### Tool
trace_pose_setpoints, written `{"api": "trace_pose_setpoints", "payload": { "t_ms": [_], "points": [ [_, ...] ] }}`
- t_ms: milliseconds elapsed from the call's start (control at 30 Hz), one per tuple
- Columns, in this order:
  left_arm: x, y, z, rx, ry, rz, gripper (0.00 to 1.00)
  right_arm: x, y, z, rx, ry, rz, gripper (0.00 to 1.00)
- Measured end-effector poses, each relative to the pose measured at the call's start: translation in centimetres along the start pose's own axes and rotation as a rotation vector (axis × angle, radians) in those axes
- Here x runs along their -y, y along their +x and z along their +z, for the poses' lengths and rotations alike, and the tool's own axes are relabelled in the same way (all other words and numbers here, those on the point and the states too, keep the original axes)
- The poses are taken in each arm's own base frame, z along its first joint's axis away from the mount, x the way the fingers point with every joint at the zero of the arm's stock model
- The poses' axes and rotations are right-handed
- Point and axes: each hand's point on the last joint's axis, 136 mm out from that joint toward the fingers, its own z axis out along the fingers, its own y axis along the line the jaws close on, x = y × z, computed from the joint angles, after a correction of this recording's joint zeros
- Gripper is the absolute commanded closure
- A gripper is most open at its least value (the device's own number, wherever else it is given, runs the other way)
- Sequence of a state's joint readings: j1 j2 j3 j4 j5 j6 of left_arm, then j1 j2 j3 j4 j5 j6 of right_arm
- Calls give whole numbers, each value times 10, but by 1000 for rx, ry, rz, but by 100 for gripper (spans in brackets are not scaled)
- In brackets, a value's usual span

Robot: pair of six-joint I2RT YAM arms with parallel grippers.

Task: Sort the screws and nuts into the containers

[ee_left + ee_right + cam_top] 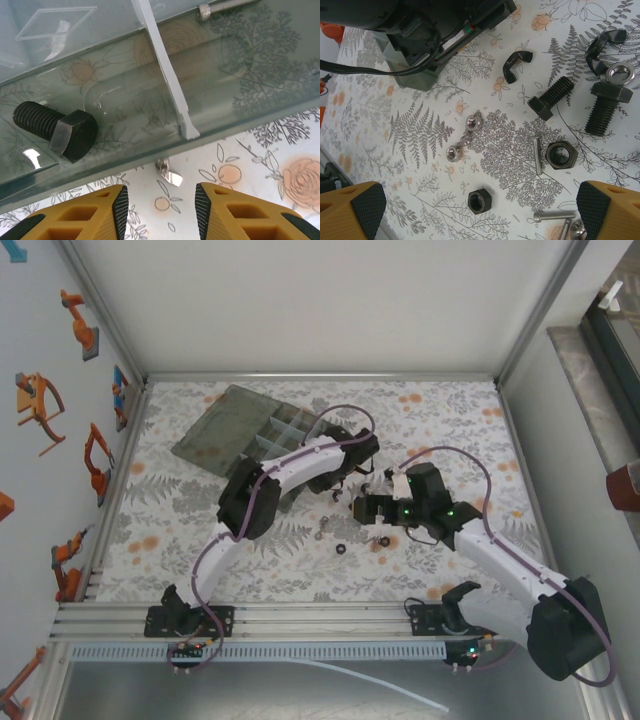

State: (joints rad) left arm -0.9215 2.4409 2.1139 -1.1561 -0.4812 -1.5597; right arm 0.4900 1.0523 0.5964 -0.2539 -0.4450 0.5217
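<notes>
So, on the floral table (290, 575) the organiser box (240, 425) lies open at the back left. The left gripper (161, 205) sits just beside one of its walls, jaws apart and empty, with 1 black screw (55, 130) lying in a compartment. The right gripper (481, 204) hangs spread wide over the table, 5 loose screws (551, 99) and 2 dark hex nuts (561, 154) below it.

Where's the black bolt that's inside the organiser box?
Left wrist view, left side: the black bolt lies in the compartment left of the pale divider, beyond the left gripper.
</notes>
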Motion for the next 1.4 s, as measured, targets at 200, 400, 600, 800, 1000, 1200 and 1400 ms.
{"api": "trace_pose_setpoints", "payload": {
  "t_ms": [200,400,600,800,1000,1200,1400],
  "points": [
    [-5,4,14,5,-53,-20,61,2,-1,-1,5,5,7,0],
    [-4,3,16,2,-62,-21,61,6,-1,-1,5,11,16,0],
    [-3,2,16,-3,-71,-11,61,7,-1,-1,5,8,16,0],
    [2,1,18,-4,-65,5,78,9,-3,-2,9,11,18,0],
    [8,0,19,-3,-46,24,89,8,-3,-3,11,10,11,0],
    [14,7,12,25,-18,158,90,6,-2,-7,17,7,5,0],
    [13,25,-17,6,97,342,94,5,-2,-10,23,4,2,1]
  ]
}}
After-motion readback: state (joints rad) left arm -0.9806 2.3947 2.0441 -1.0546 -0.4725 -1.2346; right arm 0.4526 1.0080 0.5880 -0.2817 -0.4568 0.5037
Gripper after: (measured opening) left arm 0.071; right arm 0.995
